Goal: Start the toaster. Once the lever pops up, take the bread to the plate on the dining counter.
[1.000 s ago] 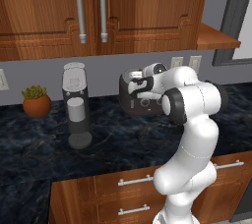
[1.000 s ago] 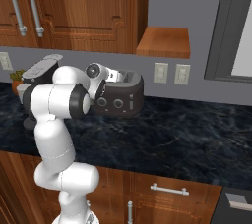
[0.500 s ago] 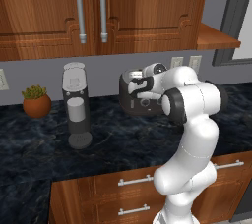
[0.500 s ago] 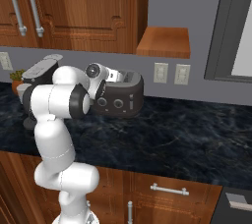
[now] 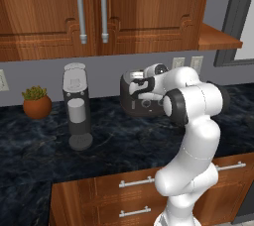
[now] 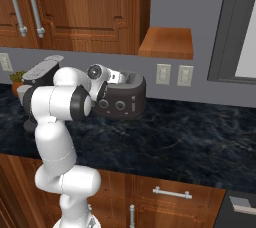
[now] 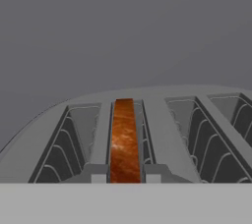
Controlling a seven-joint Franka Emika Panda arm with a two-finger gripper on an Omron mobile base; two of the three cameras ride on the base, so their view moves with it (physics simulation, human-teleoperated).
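Claw [image 5: 135, 85]: over the toaster [image 6: 122, 101], closed, seemingly on the bread [image 7: 124, 142].
Bread: upright in a toaster slot.
Beside: coffee machine [image 5: 77, 105], potted plant [image 5: 36, 102] further left.
Blocking: arm [image 6: 57, 103] hides the toaster's left side.

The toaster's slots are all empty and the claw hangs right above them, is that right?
Not quite. The hand view shows the bread standing in one slot of the toaster; the other slots are empty. The claw does hang right above the toaster's top.
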